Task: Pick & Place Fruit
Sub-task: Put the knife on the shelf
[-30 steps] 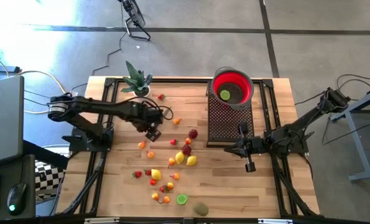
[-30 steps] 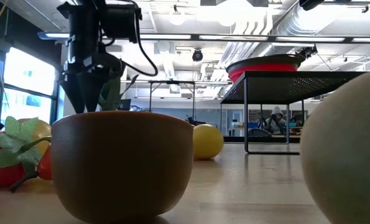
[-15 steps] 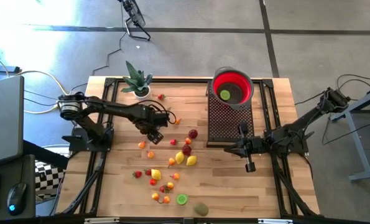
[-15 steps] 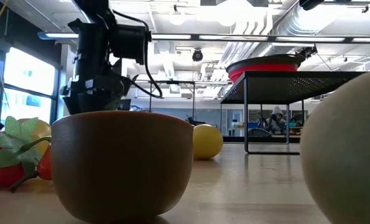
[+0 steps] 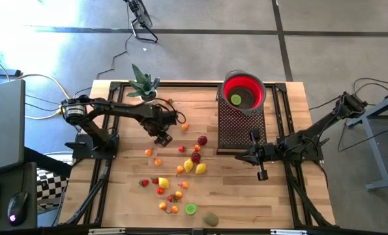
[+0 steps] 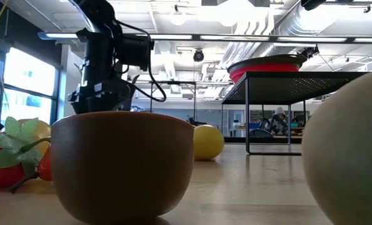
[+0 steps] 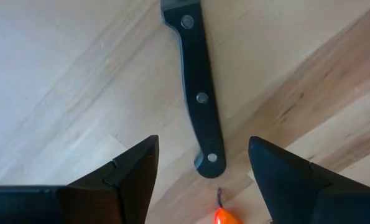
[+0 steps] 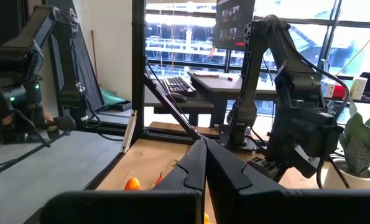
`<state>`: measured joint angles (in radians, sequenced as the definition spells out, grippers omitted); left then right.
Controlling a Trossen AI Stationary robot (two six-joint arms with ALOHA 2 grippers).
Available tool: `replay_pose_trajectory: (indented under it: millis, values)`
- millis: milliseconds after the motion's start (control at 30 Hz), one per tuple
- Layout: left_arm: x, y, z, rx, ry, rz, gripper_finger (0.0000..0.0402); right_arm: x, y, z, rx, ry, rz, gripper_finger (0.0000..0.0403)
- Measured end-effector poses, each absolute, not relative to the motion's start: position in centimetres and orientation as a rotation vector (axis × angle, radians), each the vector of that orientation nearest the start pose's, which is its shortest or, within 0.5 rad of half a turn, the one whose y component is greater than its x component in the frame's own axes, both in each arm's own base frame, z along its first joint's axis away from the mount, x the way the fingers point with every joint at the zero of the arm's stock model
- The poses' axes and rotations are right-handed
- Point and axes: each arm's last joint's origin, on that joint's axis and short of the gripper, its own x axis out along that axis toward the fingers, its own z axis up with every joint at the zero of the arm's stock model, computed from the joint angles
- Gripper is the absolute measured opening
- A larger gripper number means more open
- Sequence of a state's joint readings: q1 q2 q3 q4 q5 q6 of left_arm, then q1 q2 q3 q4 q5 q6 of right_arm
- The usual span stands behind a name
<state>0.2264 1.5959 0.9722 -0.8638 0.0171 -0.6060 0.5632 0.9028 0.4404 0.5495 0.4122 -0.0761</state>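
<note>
Small toy fruits, red, orange and yellow, lie scattered over the middle and near part of the wooden table. One green fruit lies in the red bowl, which sits on a black mesh stand. My left gripper hangs open over the table's left middle, pointing down. In its wrist view its fingers stand on either side of a dark knife handle, above it, with an orange fruit close by. My right gripper waits shut, level, in front of the stand.
A green spiky potted plant stands at the far left. The mesh stand fills the far right middle. A green slice and a brown fruit lie at the near edge, and they block much of the low view.
My left gripper has sunk toward the table and shifted a little toward the right edge, its wrist rolling slightly. Its fingers have stayed open. My right arm has kept still.
</note>
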Motion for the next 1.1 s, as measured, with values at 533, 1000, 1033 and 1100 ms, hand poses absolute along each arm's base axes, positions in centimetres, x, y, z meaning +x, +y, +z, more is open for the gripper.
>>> replay_pose_trajectory:
  millis: [533, 1000, 1033, 1100]
  values:
    - [24.9, 5.3, 15.0, -0.708, 1.408, 0.588, 0.0244, 17.2, 9.5, 26.4, -0.031, -0.089, 0.148, 0.0002]
    - [24.9, 5.3, 14.9, -0.696, 1.394, 0.611, 0.0217, 17.2, 9.5, 26.5, -0.027, -0.097, 0.143, 0.0002]
    - [24.9, 5.3, 14.9, -0.696, 1.394, 0.613, 0.0207, 17.2, 9.5, 26.5, -0.027, -0.097, 0.143, 0.0002]
    - [24.9, 5.3, 14.9, -0.692, 1.395, 0.617, 0.0183, 17.2, 9.5, 26.5, -0.027, -0.097, 0.143, 0.0002]
